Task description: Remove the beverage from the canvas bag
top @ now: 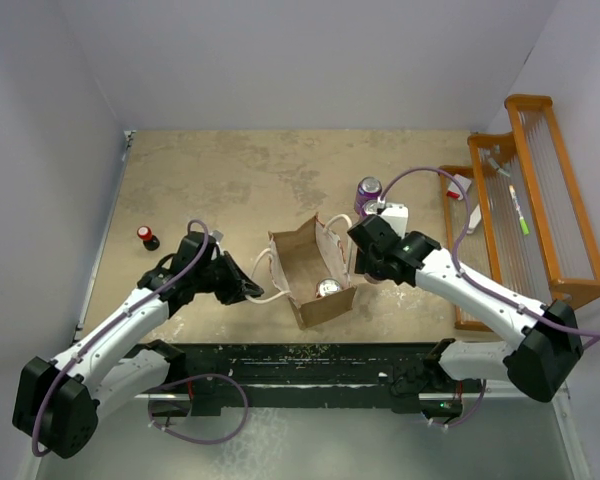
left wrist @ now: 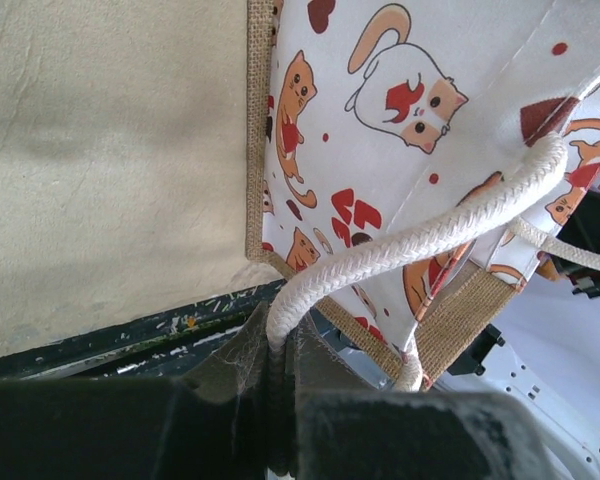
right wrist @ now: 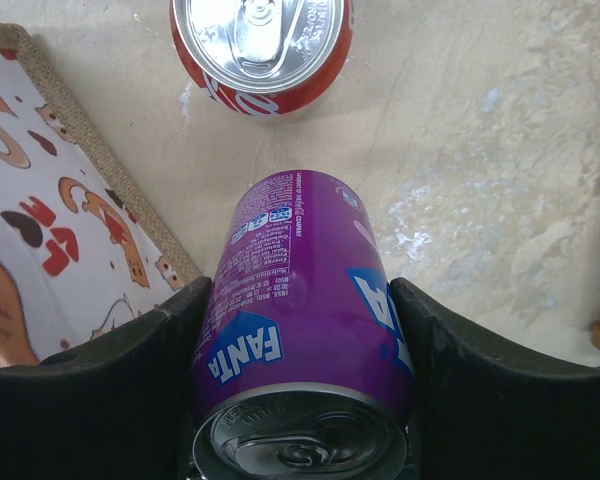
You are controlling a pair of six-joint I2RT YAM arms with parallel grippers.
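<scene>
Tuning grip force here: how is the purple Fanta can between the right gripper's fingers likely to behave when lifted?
The purple Fanta can looks glossy and round, so it may slip or twist between the right gripper's dark fingers. Its tab appears unopened, so it is probably full and fairly heavy for its size. Laid down, it would likely roll.

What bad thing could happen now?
The right gripper holds the purple Fanta can close to a red can; setting it down could knock that over. The left gripper pinches the rope handle; a tug might tip the canvas bag, which has a second can inside.
</scene>
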